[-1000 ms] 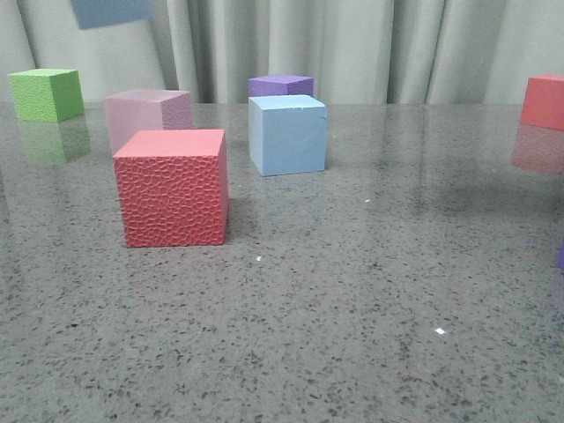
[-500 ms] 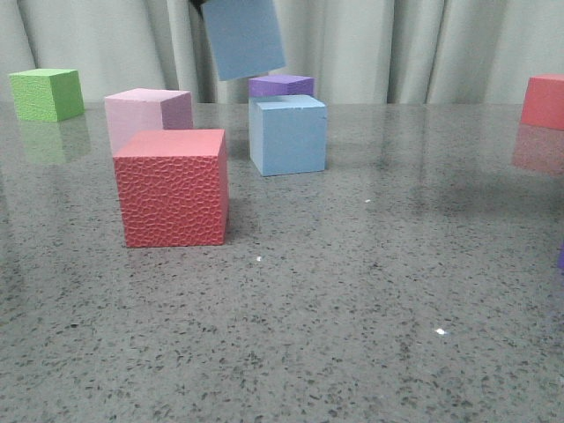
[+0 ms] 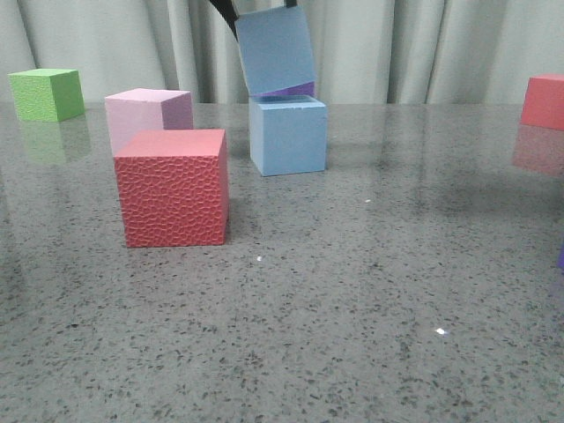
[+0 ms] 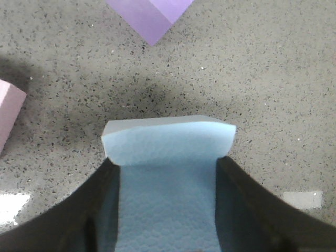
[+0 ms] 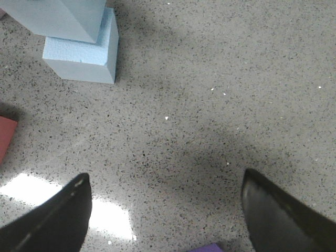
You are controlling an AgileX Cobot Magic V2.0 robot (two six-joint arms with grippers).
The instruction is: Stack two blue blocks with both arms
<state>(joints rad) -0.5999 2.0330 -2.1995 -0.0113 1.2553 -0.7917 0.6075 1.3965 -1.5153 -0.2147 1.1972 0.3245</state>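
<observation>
A red textured cube point(image 3: 173, 187) is sitting nearest the camera on the speckled grey table point(image 3: 352, 308), with a pink cube point(image 3: 147, 116) standing just behind it. A green cube point(image 3: 47, 93) is resting far back on the left before the pale curtain point(image 3: 414, 48), while another red cube point(image 3: 544, 101) is showing at the right edge. A purple cube point(image 4: 150, 16) is lying farther back.

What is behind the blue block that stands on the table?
Behind the resting blue block stands a purple cube; only a strip of it shows. The held blue block, tilted in the left gripper, covers the rest.
</observation>
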